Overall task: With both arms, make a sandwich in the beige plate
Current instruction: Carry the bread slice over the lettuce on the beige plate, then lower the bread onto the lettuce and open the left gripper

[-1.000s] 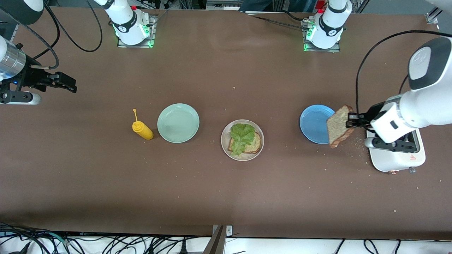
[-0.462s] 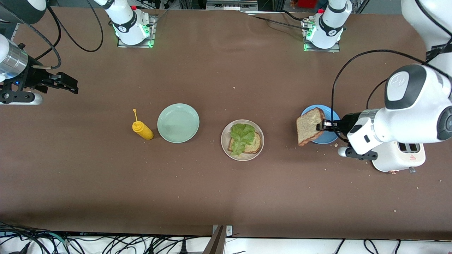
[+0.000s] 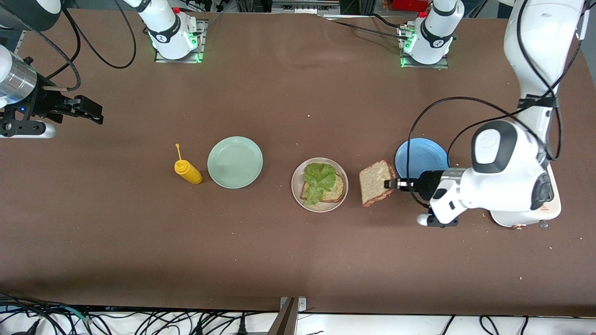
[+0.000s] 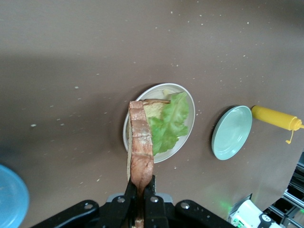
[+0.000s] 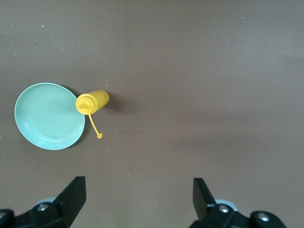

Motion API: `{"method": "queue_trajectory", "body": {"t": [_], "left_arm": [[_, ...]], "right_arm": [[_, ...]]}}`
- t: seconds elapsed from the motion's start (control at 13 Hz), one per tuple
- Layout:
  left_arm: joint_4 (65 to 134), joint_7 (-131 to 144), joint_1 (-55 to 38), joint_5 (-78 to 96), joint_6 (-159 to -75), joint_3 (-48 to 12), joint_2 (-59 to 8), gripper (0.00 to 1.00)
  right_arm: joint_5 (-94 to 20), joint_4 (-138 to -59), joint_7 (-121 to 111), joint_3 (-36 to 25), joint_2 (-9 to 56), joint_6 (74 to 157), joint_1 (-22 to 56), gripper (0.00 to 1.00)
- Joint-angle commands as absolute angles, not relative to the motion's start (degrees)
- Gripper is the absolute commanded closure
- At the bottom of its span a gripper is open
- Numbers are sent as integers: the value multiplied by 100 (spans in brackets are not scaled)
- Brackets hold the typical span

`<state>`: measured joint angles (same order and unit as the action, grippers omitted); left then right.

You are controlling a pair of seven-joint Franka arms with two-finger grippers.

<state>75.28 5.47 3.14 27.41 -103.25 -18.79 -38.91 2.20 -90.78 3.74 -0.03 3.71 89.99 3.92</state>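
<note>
Brown bread slice is hanging pinched in the left gripper just beside the beige plate, where 1 slice and lettuce are lying ready, while the right gripper is waiting spread wide.

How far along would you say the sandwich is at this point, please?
Done: one bread slice topped with lettuce lies in the beige plate. In hand: the left gripper is shut on the second bread slice, between the blue plate and the beige plate. Left: set it on the lettuce. The right gripper waits open.
</note>
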Motion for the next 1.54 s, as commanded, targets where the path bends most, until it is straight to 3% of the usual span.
{"method": "queue_trajectory", "body": {"t": [0.0, 0.46, 1.0, 1.08, 1.15, 1.46], "left_arm": [[7479, 327, 150, 3468, -10546, -1854, -4183, 100], [7629, -1368, 27, 5333, -10635, -1846, -4841, 100], [7629, -2153, -9, 5774, -11029, -1846, -5422, 100], [7629, -2153, -17, 5766, -11143, -1846, -5449, 66], [7620, -2162, -52, 5740, -11205, -1846, -5441, 1], [7576, -2145, -149, 5617, -11390, -1784, -5362, 0]], "right_arm": [[184, -9044, 378, 17, 352, 9000, 396, 0], [176, -9053, 378, 18, 360, 9009, 396, 0], [185, -9044, 378, 18, 360, 9009, 396, 0], [185, -9044, 378, 18, 360, 9009, 396, 0], [185, -9044, 378, 18, 360, 9009, 396, 0], [185, -9044, 361, 9, 369, 9009, 396, 0]]}}
